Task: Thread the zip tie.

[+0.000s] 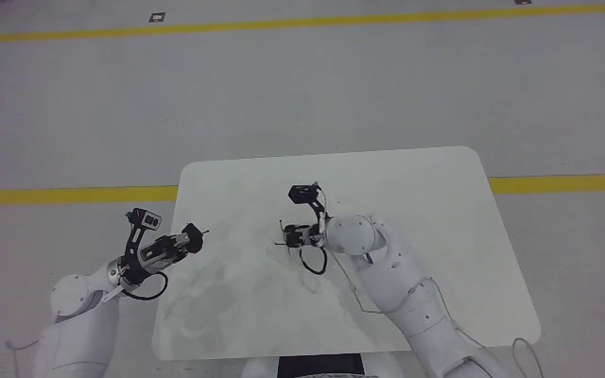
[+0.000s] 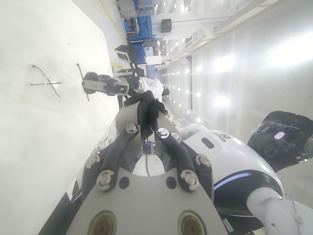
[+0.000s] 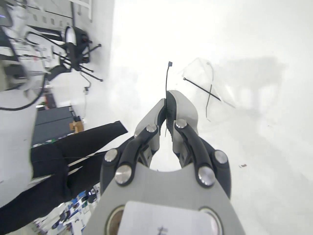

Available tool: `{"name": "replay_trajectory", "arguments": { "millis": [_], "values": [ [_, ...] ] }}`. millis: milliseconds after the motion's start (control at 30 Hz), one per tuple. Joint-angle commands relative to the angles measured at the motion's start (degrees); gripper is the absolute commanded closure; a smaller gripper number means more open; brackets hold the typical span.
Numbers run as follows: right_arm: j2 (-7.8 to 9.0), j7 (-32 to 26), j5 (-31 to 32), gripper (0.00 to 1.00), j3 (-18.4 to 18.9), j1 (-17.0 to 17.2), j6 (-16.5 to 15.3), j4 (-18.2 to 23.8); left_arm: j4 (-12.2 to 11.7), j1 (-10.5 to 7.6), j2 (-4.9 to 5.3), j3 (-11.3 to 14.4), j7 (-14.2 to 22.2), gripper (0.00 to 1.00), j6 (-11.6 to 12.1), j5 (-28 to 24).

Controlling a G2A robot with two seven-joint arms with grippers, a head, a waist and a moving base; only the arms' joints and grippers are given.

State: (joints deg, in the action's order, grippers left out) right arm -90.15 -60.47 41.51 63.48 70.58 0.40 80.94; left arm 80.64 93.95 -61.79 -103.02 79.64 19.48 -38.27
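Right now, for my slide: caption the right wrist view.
Right pincer shut on a black zip tie; two crossed ties lie on the table.

a white table [image 1: 425, 180] stands on pale grey floor [image 1: 284, 94] (two yellow lines [image 1: 284, 23] cross it).

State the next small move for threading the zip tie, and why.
Probably bring the left gripper across to the free tail of the thin black plastic zip tie. The right gripper pinches it mid-length, both ends free, while the left gripper sits apart near the edge of the white table.
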Motion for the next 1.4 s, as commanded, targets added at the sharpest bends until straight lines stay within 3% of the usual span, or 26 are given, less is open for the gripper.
{"name": "replay_trajectory", "arguments": {
  "millis": [0, 200, 500, 600, 767, 967, 1233, 1367],
  "values": [
    [0.29, 0.4, -4.3, 1.00, 1.5, 1.0, -2.2, 0.4, 0.0, 0.00, 0.00, 0.0, 0.0, 1.00, 0.0, 0.0],
    [0.76, 3.0, -12.1, 1.00, 3.0, 2.2, -6.3, -0.2, 0.0, 0.00, 0.00, 0.0, 0.0, 1.00, 0.0, 0.0],
    [0.76, 3.3, -12.0, 1.00, 2.9, 2.3, -6.3, -0.3, 0.0, 0.00, 0.00, 0.0, 0.0, 1.00, 0.0, 0.0],
    [0.57, 8.7, -14.6, 1.00, 2.1, 3.2, -7.5, -0.4, 0.0, 0.00, 0.00, 0.0, 0.0, 1.00, 0.0, 0.0],
    [-0.07, 21.9, -25.5, 1.00, 2.2, 5.5, -12.9, 0.7, 0.0, 0.50, -0.24, 1.5, -4.6, 1.00, 0.0, -0.1],
    [-0.50, 29.2, -33.4, 1.00, 0.8, 7.0, -19.2, 0.2, -0.7, 0.49, -0.86, 3.3, -7.6, 1.00, 0.0, 0.4],
    [-1.31, 34.8, -34.0, 1.00, -5.2, 5.4, -19.9, -2.4, -0.2, -0.64, -2.13, 7.0, -11.6, 1.00, 0.0, 1.4],
    [-1.31, 34.8, -34.0, 1.00, -5.2, 5.4, -19.9, -2.4, 0.5, -0.91, -2.23, 7.2, -11.9, 1.00, 0.0, 2.5]
  ]
}}
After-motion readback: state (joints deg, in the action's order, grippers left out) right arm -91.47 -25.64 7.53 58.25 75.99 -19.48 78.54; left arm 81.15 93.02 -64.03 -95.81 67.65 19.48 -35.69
